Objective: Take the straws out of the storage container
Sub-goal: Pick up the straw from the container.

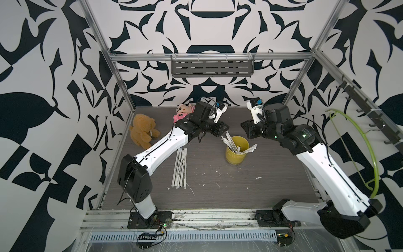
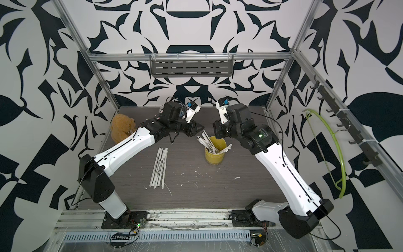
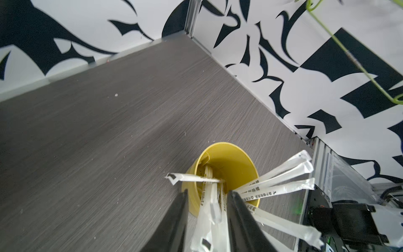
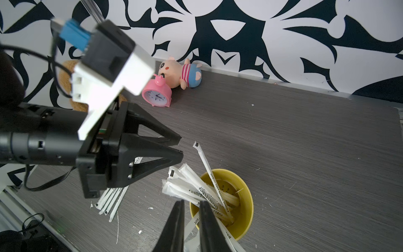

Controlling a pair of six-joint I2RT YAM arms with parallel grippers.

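Most of the cell floor is a grey wood-grain table (image 1: 272,196). Over it the white-and-black left arm (image 1: 161,146) and right arm (image 1: 322,172) reach in from the front corners and nearly meet at the middle. A brown plush teddy bear (image 1: 142,131) sits at the far left. By the back wall lies a pink-and-blue plush pig (image 4: 181,72), with a round pink alarm clock (image 4: 156,96) just beside it. The left arm partly hides both in the top views.

The yellow cylindrical plastic cup (image 1: 234,158) stands upright near the middle of the table, between the two grippers. The long white paper-wrapped straws (image 1: 230,143) stand in it, fanned out over its rim. A short row of loose straws (image 1: 180,169) lies flat to its left.

The left gripper (image 4: 181,148) has its jaws spread and grasps nothing, its tips just beside the leaning straw ends. The right gripper (image 4: 192,201) hangs over the cup's rim with its jaws nearly together. A wrapper shows in the gap, but I cannot tell whether it is pinched. Small white paper scraps (image 1: 258,178) dot the table.
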